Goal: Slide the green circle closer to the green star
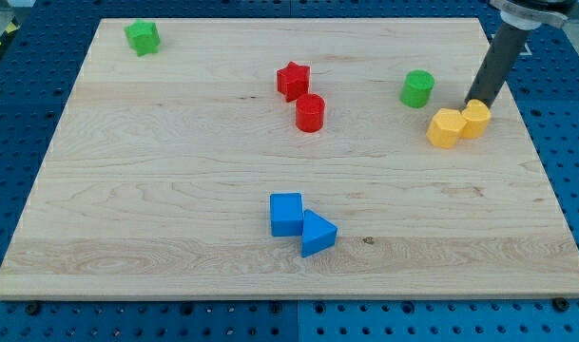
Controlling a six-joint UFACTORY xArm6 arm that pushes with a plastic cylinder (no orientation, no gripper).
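Observation:
The green circle (416, 88), a short green cylinder, stands on the wooden board toward the view's upper right. The green star (142, 37) sits far off at the board's top left corner. My tip (473, 101) is at the view's right, just behind the right-hand yellow block and about a block's width to the right of the green circle, apart from it. The dark rod slants up to the view's top right.
Two yellow blocks (447, 128) (476, 120) touch each other just below and right of the green circle. A red star (293, 80) and a red cylinder (310, 112) sit near the middle top. A blue cube (286, 214) and a blue triangle (317, 234) touch at the lower middle.

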